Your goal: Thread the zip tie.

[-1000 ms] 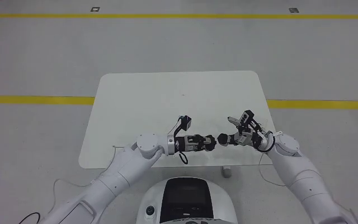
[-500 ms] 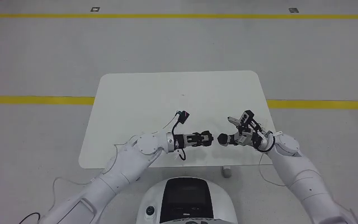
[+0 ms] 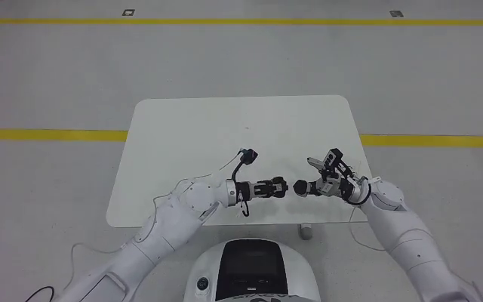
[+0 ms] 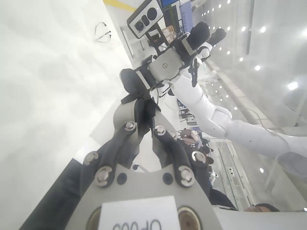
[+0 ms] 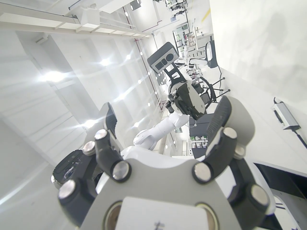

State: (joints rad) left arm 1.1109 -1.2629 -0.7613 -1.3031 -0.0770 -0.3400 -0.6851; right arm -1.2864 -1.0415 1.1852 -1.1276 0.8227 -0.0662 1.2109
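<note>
- The left gripper [image 4: 144, 104] is over the near edge of the white tabletop [image 3: 226, 128], a little to the right of the middle of that edge. Its two fingers are pressed close together and clamp a black strip between them.
- This strip is the zip tie [image 4: 132, 98]. It sticks out past the fingertips toward the other arm. It is held in the air above the tabletop and does not lie on it.
- The right gripper [image 5: 165, 113] is directly opposite, also over the near edge but closer to the near right corner. Its fingers are spread wide apart, and nothing is between them.
- In the top view the two grippers point at each other, tip toward tip, with only a small gap between them.
- The free end of the zip tie comes just beside one black finger pad [image 4: 129, 82] of the right gripper. I cannot tell whether they touch.
- Beyond the far edge of the tabletop there is pale floor [image 3: 423, 68]. One yellow line [image 3: 60, 134] runs across it behind the tabletop and shows on both sides. A second yellow stripe [image 3: 241, 20] lies farther away.
</note>
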